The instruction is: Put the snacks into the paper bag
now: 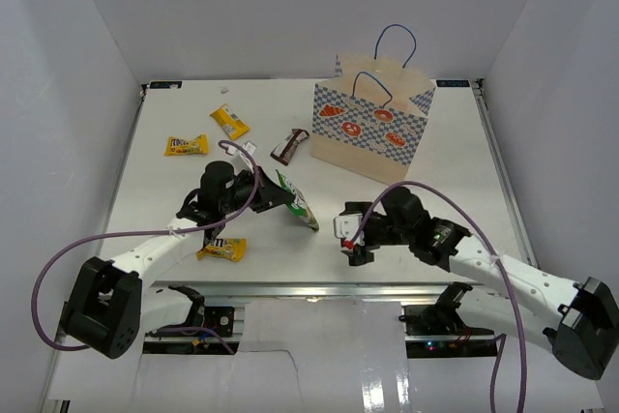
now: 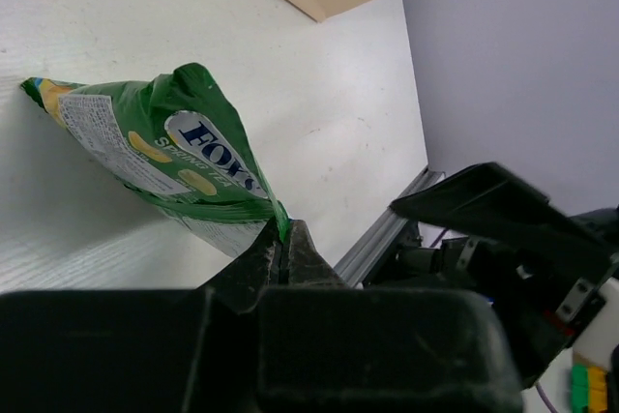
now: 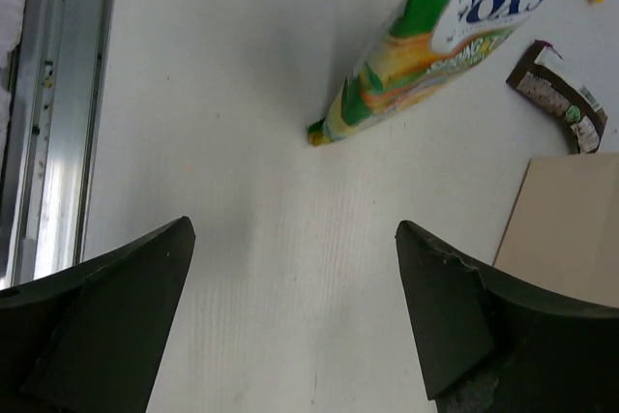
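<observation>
Pinching the shiny green-yellow foil bag (image 2: 164, 157) by its sealed end, my left claw (image 2: 283, 244) is clenched tight on the seam. An edge grip makes sense: the seam is the only flat, thin part, and the puffy body would likely slip.

Bag position: near-left of the upright tan paper bag with the blue-white checkered band (image 1: 372, 128), well apart from it. It's tilted, not flat. The pinched end is up at my left claw and the opposite corner hangs in the air above the white surface (image 1: 435, 200).

Long axis slants down from the claw to that low corner. The free end points toward the near edge and my right claw (image 1: 356, 239), not toward the paper bag's mouth.

Right claw is released, jaws wide, nothing between them. It hovers over bare surface near-side of the paper bag, just beside the foil bag's low corner, probably staged for a handover or a steadying grip.

Paper bag stands upright, mouth up, blue cord handles raised. My guess is the foil bag needs lifting higher and reorienting end-down over the opening.

Left of the paper bag, on the surface:
- dark brown bar wrapper (image 1: 289, 146), nearest
- two yellow candy packs (image 1: 229, 122) (image 1: 186, 145), farther left
- third yellow pack (image 1: 221, 250), near edge under my left arm
</observation>
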Motion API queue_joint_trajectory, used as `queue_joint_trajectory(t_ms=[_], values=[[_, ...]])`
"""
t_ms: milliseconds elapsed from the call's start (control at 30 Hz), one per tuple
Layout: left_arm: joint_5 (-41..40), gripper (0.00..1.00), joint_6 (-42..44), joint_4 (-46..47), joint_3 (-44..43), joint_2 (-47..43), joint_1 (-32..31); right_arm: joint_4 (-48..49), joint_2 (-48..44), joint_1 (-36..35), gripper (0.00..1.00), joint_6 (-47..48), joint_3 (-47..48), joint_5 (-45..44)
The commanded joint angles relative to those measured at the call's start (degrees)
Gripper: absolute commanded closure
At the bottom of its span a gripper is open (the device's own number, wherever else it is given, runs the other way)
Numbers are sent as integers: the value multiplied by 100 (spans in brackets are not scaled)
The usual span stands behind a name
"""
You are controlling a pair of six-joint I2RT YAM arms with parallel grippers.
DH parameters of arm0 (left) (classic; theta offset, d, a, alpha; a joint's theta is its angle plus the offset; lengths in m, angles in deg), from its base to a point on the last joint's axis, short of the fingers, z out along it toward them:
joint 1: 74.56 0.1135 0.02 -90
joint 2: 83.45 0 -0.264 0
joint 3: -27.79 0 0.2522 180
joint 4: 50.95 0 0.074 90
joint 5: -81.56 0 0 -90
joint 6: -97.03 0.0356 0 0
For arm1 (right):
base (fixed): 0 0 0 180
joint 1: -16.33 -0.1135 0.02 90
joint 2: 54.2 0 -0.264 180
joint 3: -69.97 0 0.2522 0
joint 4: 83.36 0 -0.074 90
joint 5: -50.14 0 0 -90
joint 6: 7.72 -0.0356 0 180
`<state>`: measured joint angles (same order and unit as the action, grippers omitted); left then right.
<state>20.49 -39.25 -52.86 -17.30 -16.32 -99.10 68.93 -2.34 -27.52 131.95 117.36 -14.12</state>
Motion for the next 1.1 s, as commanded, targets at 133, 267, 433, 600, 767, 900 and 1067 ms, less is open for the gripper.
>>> queue_joint_trajectory(t_ms=[133,267,433,600,767,900,1067], values=[[113,100,-847,317,-154,-174,28,3810,1289,-1440,10,-2091,-182,-2624],[96,100,-979,326,-101,-288,10,4252,1845,-1468,10,-2882,170,-3084],[96,100,-1093,326,-13,-411,1,4462,2276,-1520,7,-3332,338,-2925],[244,100,-1129,335,-101,-438,1,4779,2645,-1529,0,-3455,451,-3022],[447,100,-1129,344,-189,-438,1,4867,2935,-1529,34,-3482,619,-3074],[543,100,-1137,335,-268,-526,1,4824,3015,-1468,79,-3429,715,-3145],[640,100,-1146,352,-338,-649,1,4508,2883,-1310,92,-3385,856,-2927]])
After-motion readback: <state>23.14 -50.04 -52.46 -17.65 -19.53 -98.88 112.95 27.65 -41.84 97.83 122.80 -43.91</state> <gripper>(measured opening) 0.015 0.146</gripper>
